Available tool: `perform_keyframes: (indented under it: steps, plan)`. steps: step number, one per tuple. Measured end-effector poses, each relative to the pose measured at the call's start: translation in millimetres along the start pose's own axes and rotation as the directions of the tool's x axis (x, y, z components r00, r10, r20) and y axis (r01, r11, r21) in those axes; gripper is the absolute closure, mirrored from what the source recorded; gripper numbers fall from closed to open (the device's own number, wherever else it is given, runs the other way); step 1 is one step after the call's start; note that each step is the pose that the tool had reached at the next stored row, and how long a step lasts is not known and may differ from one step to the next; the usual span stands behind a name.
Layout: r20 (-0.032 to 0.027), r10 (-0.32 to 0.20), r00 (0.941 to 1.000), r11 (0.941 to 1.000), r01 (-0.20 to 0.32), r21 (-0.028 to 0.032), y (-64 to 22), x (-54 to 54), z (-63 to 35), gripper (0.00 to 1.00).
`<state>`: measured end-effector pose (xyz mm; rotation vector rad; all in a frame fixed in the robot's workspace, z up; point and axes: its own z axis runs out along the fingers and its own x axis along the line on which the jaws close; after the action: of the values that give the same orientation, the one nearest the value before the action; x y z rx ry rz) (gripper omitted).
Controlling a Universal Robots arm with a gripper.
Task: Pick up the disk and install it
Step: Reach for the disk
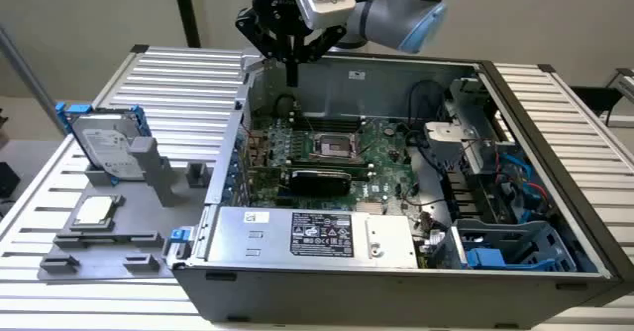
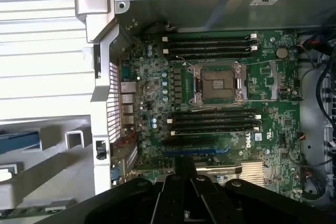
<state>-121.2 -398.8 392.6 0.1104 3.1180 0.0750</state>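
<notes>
"What's that big thing?"

"An open computer case [image 1: 297, 301] on the table [image 1: 178, 71]. A green board [image 1: 337, 149] lies flat inside it."

"Where's the disk?"

"Outside the case, at the exterior view's left. The disk [image 1: 107, 147] stands on its edge in a grey holder [image 1: 148, 190], blue frame around it. It isn't picked up yet."

"And the gripper?"

"The gripper [image 1: 292, 79] hangs over the back corner of the case, well apart from the disk. Its fingers are pressed together and hold nothing."

"How does it do the pick well?"

"I think the fingers must spread first, then come straight down over the disk's top edge. It should pinch the sides evenly and keep off the small silver chip [image 1: 94, 211] lying nearby."
</notes>
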Motion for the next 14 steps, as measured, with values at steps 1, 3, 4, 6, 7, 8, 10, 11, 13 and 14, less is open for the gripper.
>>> perform_keyframes:
  steps: [1, 3, 4, 6, 7, 8, 10, 11, 13, 14]
  plan:
    - [0.0000, 0.000, 1.0000, 1.0000, 0.000, 0.0000, 0.0, 0.0, 0.0, 0.89]
    - [0.0000, 0.000, 1.0000, 1.0000, 0.000, 0.0000, 0.0, 0.0, 0.0, 0.89]
    - [0.0000, 0.000, 1.0000, 1.0000, 0.000, 0.0000, 0.0, 0.0, 0.0, 0.89]
    - [0.0000, 0.000, 1.0000, 1.0000, 0.000, 0.0000, 0.0, 0.0, 0.0, 0.89]
    - [0.0000, 0.000, 1.0000, 1.0000, 0.000, 0.0000, 0.0, 0.0, 0.0, 0.89]
    - [0.0000, 0.000, 1.0000, 1.0000, 0.000, -0.0001, 0.0, 0.0, 0.0, 0.89]
    - [0.0000, 0.000, 1.0000, 1.0000, 0.000, 0.0000, 0.0, 0.0, 0.0, 0.89]
    - [0.0000, 0.000, 1.0000, 1.0000, 0.000, 0.0000, 0.0, 0.0, 0.0, 0.89]
    - [-0.0005, 0.000, 1.0000, 1.0000, 0.000, 0.0001, 0.0, 0.1, 0.0, 0.89]
    - [-0.0014, 0.000, 1.0000, 1.0000, 0.000, 0.0002, -0.1, 0.7, -0.1, 0.89]
